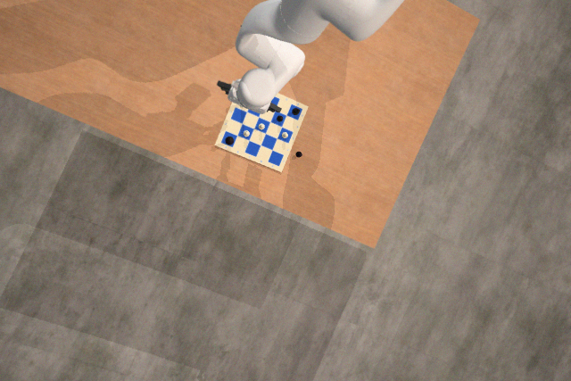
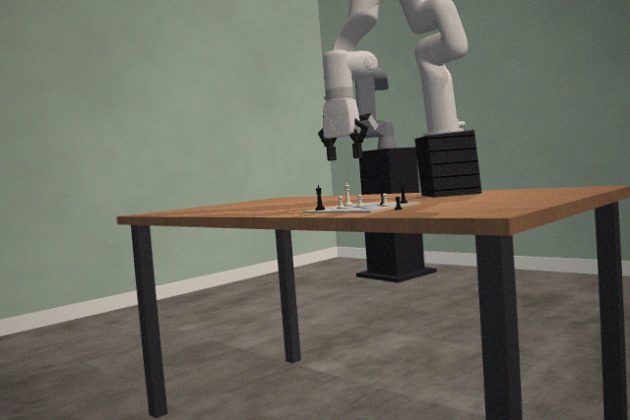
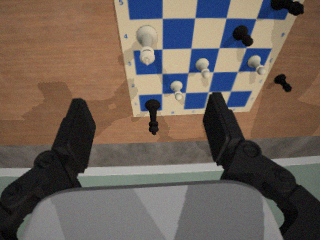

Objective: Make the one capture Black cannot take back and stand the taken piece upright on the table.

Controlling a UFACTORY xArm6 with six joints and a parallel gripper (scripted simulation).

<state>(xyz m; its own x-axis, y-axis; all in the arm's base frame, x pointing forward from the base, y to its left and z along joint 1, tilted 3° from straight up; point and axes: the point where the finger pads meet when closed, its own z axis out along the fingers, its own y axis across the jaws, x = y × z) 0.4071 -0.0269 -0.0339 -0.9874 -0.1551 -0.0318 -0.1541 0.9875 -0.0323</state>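
The blue-and-cream chessboard (image 1: 261,129) lies on the wooden table and fills the top of the wrist view (image 3: 202,52). My gripper (image 3: 148,109) (image 2: 342,150) is open and empty, raised well above the board. A tall white piece (image 3: 146,45) stands upright in the board's left-edge column, apart from the fingers; it also shows in the side view (image 2: 347,194). A tall black piece (image 3: 152,114) stands on the near corner square. Three white pawns (image 3: 203,65) (image 3: 176,88) (image 3: 256,62) and a black pawn (image 3: 242,34) stand on the board. A black pawn (image 3: 282,81) (image 1: 298,153) stands upright on the table beside the board.
Another black piece (image 3: 287,6) stands at the board's far right corner. The arm's black base blocks (image 2: 447,163) stand behind the board. The table edge (image 3: 150,152) runs just below the board in the wrist view.
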